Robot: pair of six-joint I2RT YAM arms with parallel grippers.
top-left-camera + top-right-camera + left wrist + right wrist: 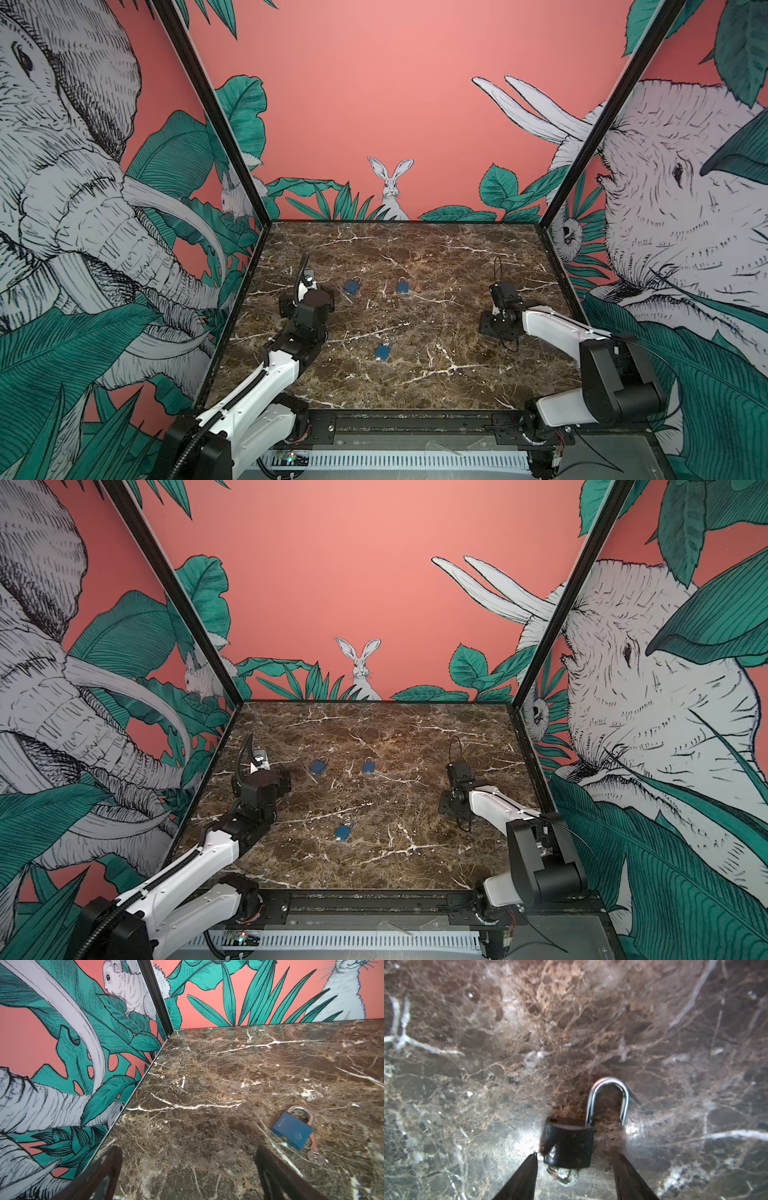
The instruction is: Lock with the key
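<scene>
In the right wrist view a dark padlock (570,1142) lies on the marble with its silver shackle (607,1099) swung open beside the body. A key (566,1176) with a ring sticks out of its underside. My right gripper (577,1156) points straight down over it, open, one finger on each side of the lock's lower end; one fingertip (532,1159) is almost at its corner. In both top views this lock is hidden under the right gripper (496,328). My left gripper (191,1167) stands wide open over bare marble at the left.
Three blue padlocks lie on the table (415,386): two side by side at the back (351,286) (402,286) and one nearer the front (382,352). In the left wrist view one blue padlock (292,1132) has its shackle shut and a loose key (315,1157) under it. Walls enclose three sides.
</scene>
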